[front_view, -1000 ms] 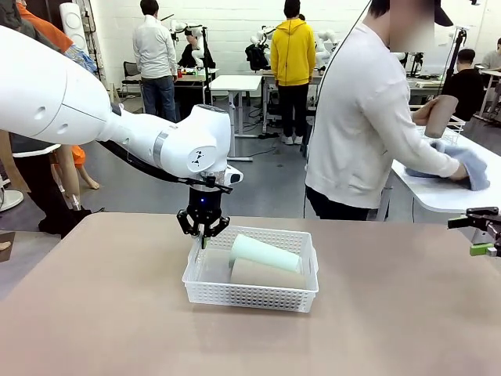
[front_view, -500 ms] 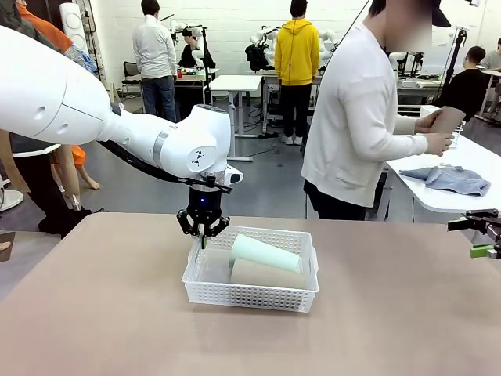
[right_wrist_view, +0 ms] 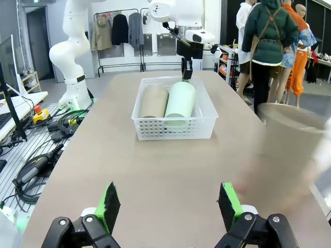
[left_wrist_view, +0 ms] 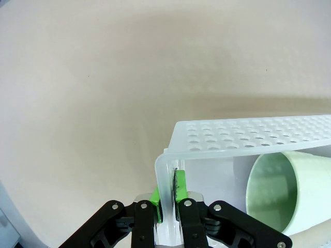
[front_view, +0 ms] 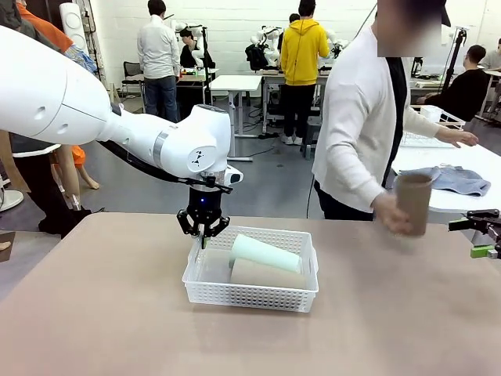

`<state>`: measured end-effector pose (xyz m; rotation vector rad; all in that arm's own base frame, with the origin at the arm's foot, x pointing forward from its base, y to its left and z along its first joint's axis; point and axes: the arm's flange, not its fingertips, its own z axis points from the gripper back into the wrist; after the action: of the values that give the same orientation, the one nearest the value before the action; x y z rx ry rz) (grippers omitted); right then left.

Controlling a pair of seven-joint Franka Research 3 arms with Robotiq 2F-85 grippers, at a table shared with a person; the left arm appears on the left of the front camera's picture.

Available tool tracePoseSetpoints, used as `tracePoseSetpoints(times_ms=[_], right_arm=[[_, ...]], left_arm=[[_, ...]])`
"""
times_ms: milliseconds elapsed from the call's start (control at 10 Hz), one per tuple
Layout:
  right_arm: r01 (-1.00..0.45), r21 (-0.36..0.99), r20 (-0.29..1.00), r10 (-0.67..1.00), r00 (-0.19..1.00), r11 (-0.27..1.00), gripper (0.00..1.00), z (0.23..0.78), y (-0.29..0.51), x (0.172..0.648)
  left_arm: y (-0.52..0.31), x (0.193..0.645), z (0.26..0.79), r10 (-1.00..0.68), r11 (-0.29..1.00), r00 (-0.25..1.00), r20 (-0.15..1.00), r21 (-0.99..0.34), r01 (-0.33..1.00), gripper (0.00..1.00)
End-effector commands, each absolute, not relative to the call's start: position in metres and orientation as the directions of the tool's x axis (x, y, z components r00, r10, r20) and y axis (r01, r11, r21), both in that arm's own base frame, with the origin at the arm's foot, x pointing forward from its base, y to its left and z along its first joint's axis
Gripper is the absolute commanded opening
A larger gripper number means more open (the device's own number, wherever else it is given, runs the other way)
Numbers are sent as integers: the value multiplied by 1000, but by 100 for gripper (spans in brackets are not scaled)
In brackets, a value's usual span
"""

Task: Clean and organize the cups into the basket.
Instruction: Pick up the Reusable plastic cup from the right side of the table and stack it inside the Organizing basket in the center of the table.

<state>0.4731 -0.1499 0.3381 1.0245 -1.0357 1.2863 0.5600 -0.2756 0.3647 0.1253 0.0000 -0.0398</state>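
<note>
— The left gripper [front_view: 203, 233]?
— Clamped on the wall of the basket [front_view: 252, 296] at its far-left corner, one green pad on each side.
— Inside?
— A mint-green cup [front_view: 264, 252] and a tan cup [front_view: 264, 274] lie side by side, at four o'clock from it.
— The right gripper [right_wrist_view: 168, 204]?
— Spread wide and empty, with the basket at nine o'clock.
— Beyond that?
— At two o'clock from the basket, the person's hand [front_view: 389, 218] holds a second tan cup [front_view: 413, 202] upright.
</note>
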Motion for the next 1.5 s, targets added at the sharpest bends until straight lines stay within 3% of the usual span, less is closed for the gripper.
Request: tracePoseSetpoints(times_ms=[0,700,1400], right_arm=[[-1000,10,973,231,14,20,100,338,-149,474],[-1000,10,972,233,15,23,100,338,-150,473],[-999,3,947,321,19,52,100,253,-177,481]], left_arm=[[-275,560,366,-44,990,999,4,135,43,0],[-275,560,366,-44,990,999,4,135,43,0],[-275,560,366,-44,990,999,4,135,43,0]])
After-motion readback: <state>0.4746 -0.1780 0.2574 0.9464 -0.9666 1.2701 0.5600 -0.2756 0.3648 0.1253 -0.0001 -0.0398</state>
